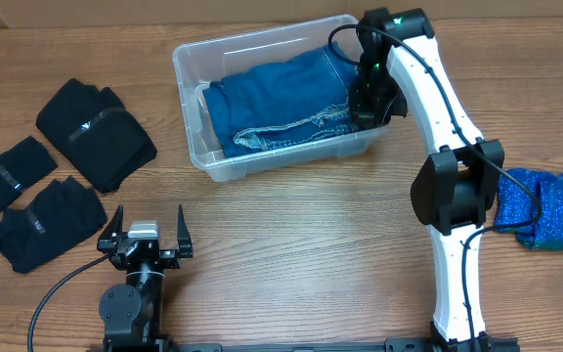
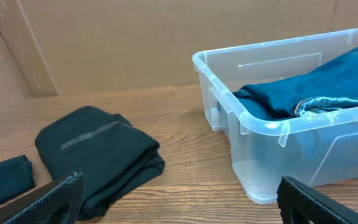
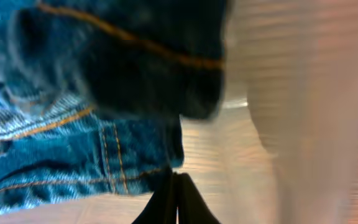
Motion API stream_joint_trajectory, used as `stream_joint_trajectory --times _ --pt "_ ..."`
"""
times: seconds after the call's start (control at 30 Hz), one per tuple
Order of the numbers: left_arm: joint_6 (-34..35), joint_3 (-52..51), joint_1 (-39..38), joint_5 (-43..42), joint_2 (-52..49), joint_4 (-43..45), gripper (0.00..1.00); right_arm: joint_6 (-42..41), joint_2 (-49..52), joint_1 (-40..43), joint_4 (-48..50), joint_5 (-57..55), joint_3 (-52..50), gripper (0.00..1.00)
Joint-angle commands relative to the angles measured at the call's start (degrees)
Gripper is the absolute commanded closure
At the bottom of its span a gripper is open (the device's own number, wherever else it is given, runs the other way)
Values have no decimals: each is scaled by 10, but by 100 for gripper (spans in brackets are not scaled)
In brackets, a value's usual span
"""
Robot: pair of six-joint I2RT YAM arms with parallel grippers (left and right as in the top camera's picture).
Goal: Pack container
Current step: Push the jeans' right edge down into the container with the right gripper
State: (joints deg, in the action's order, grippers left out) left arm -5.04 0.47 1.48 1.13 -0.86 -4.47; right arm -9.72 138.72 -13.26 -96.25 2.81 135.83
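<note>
While left fingers (image 1: 181, 221) gape, right fingers (image 3: 165, 208) meet over denim (image 1: 281, 93) — inside clear plastic container (image 1: 262, 162).

The right arm (image 1: 428, 88) is made of long white links with rounded edges, joined by bulky black joint housings (image 1: 454, 186). Small green lights (image 1: 396, 19) glow on its black wrist part, and a thin black cable (image 1: 465, 264) runs along the white links. The right gripper (image 1: 368, 115) is black, with dark fingers (image 3: 166, 208) that narrow to a point. The left arm (image 1: 130, 303) is all black with a round base joint. The left gripper (image 1: 150, 215) has a pale grey block between two matte black fingers (image 2: 51, 199), and a black cord (image 1: 39, 311) leaves the arm.
</note>
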Motion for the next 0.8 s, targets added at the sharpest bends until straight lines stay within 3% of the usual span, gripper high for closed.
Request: stream_joint_trajectory --times 0.0,0.4,0.77 --pt "-10 -2 -4 3 6 2 0 -4 -54 0 -9 3 -33 96" --pt "-10 -2 -4 3 6 2 0 -17 -114 -3 -9 38 -45 96" --pt "-10 -2 -4 3 6 2 0 -23 -138 -20 -8 14 -158 96"
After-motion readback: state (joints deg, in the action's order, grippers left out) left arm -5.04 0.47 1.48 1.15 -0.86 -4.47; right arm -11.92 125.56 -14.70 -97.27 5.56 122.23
